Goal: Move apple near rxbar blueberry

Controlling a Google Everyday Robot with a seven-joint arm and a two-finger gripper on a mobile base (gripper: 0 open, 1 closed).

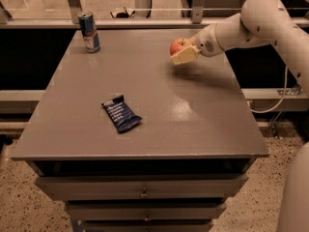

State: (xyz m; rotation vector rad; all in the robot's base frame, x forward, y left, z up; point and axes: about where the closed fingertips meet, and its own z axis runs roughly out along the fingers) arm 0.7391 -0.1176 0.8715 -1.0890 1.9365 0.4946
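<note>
The gripper (184,53) on the white arm pinches the round red apple (177,44), holding it above the far right of the grey metal tabletop (203,124). The flat dark-blue rxbar blueberry (120,113) lies front left, well apart from the apple. A blue-and-silver drink can (89,31) stands upright at the far left corner.

Nothing is legible on rxbar blueberry (120,113) or can (89,31); jaws hold apple (178,45) above table (203,124).
</note>
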